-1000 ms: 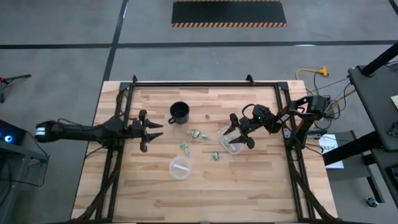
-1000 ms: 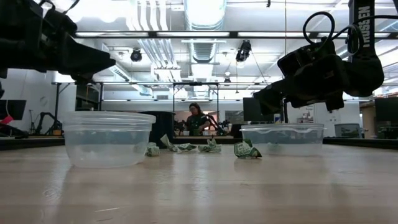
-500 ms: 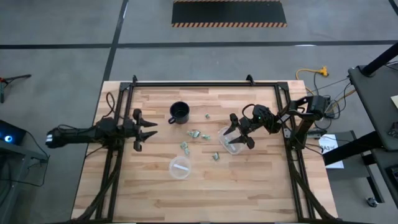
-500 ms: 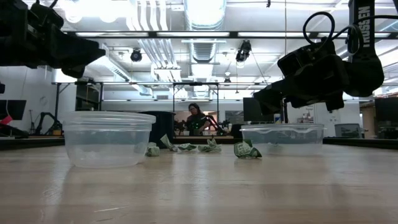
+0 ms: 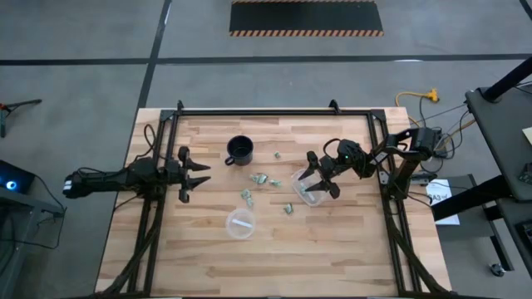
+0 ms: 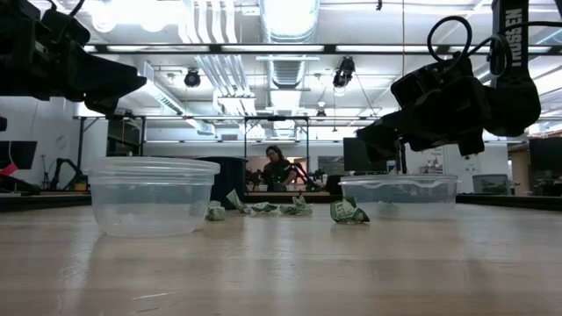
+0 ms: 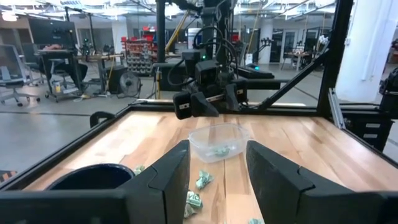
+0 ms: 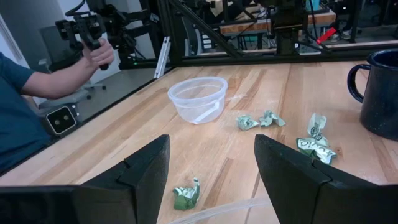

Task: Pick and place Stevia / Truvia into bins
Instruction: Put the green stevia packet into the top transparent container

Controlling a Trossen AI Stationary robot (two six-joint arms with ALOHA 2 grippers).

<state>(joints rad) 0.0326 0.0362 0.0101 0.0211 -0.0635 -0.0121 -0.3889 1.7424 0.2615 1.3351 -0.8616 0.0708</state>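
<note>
From above, the right gripper point(image 5: 320, 176) hangs over the oblong bin point(image 5: 304, 188) at the table's right-centre, fingers spread and empty. The left gripper point(image 5: 198, 172) waits near the left edge, jaws partly parted, holding nothing. Crumpled green sachets point(image 5: 261, 178) lie loose between the bins, well apart from the left gripper and just beside the right; the round bin point(image 5: 240, 223) sits nearer the front with a pale strip in it. A black mug point(image 5: 240, 149) stands behind the sachets.

At table height, the round bin point(image 6: 151, 195) stands left and the oblong bin point(image 6: 399, 195) right, sachets point(image 6: 349, 211) between; the right gripper point(image 6: 386, 139) hovers above the oblong bin's rim. Whether any sachet lies inside cannot be told here.

The left wrist camera shows sachets point(image 7: 203, 180) ahead of its parted fingers point(image 7: 168, 177), the mug's rim point(image 7: 93, 177) cut off, and a sachet inside the oblong bin point(image 7: 219, 140).

The right wrist camera shows one sachet point(image 8: 186, 194) between its wide fingers point(image 8: 146, 171), the oblong bin's rim barely visible below, and a person's hand point(image 8: 95, 57) beyond the table.
</note>
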